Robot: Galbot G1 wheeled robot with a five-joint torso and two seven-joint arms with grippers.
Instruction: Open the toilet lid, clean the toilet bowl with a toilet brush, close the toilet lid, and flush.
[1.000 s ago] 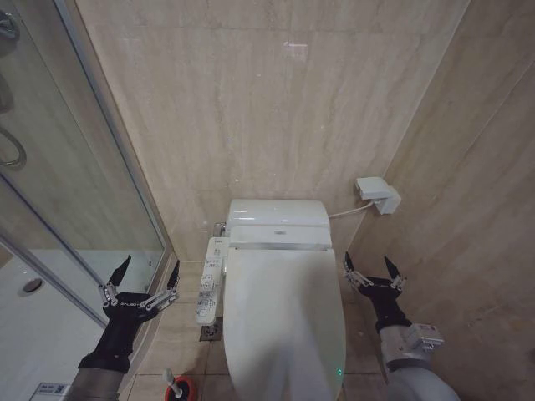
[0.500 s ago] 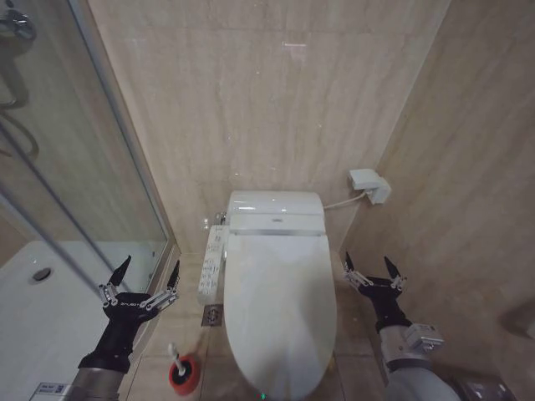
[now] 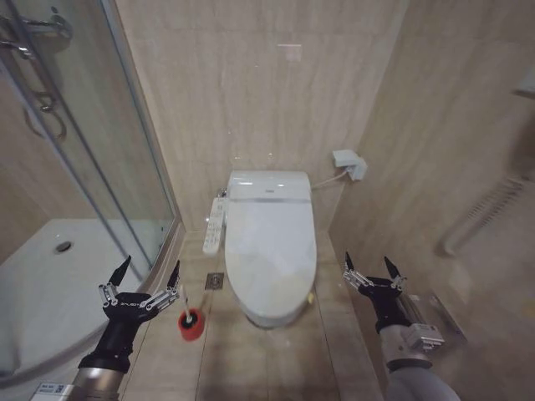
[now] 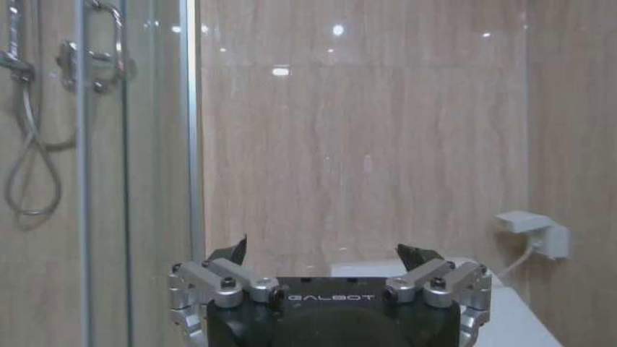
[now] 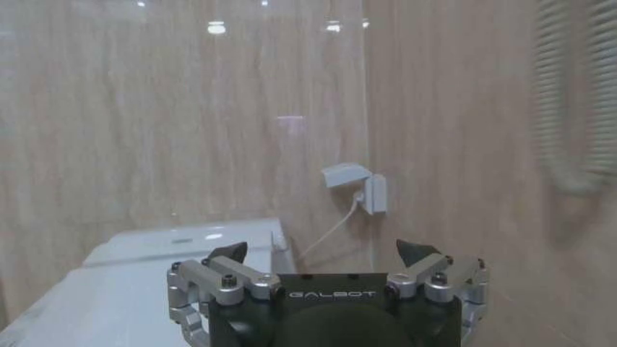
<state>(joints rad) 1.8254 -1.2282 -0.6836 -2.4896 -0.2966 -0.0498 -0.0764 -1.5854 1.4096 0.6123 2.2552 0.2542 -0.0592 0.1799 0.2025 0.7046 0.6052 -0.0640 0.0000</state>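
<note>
The glossy white toilet lid (image 3: 269, 246) lies shut over the toilet bowl, whose inside is hidden. The toilet brush (image 3: 183, 301) stands in its red holder cup (image 3: 191, 324) on the floor, left of the toilet's front. My left gripper (image 3: 151, 264) hangs open just left of the brush, above the shower's edge. On the other side of the toilet, near its front, my right gripper (image 3: 367, 261) is open and holds nothing. The left wrist view has the left gripper (image 4: 321, 247) open before the wall. The right wrist view has the right gripper (image 5: 320, 247) open, with the lid (image 5: 97, 303) beyond it.
A glass shower door (image 3: 125, 167) and a white shower tray (image 3: 50, 284) take up the left. A control panel (image 3: 215, 225) juts from the toilet's left side, with a floor drain (image 3: 215, 281) below it. A socket box (image 3: 347, 163) and a coiled cord (image 3: 485, 217) are on the right wall.
The whole picture has shifted: the camera has pulled back, so the toilet looks smaller and farther off and the brush has come fully into view. Both grippers stay open.
</note>
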